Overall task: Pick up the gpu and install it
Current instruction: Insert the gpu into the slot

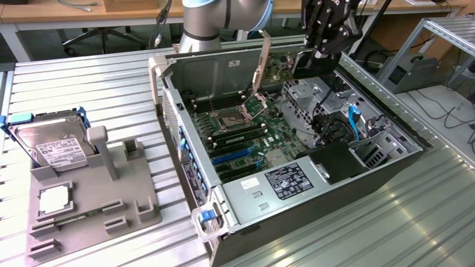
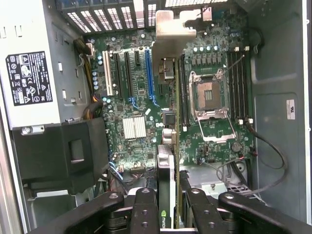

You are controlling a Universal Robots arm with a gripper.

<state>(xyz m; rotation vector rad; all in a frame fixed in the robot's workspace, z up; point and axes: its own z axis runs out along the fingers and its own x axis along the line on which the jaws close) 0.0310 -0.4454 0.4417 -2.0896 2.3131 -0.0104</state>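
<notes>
Ext. view: arm's [image 1: 215, 22] top cut off by frame edge; gripper [image 1: 321, 54] clamped on gpu [image 1: 306, 65], hanging over open PC case [image 1: 197, 72], silver bracket [image 1: 263, 61] toward the exterior view's left. Wrist view: fingers [image 2: 145, 209] pinch gpu [image 2: 166, 165] edge-on above motherboard [image 2: 131, 97], Nvidia logo [image 2: 164, 214] on card; PSU label [image 2: 28, 78] text too small to read.

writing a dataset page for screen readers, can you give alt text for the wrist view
The gripper holds the gpu edge-on above the motherboard inside an open case. An open cpu socket lies on one side of the card, the power supply on the other.
</notes>
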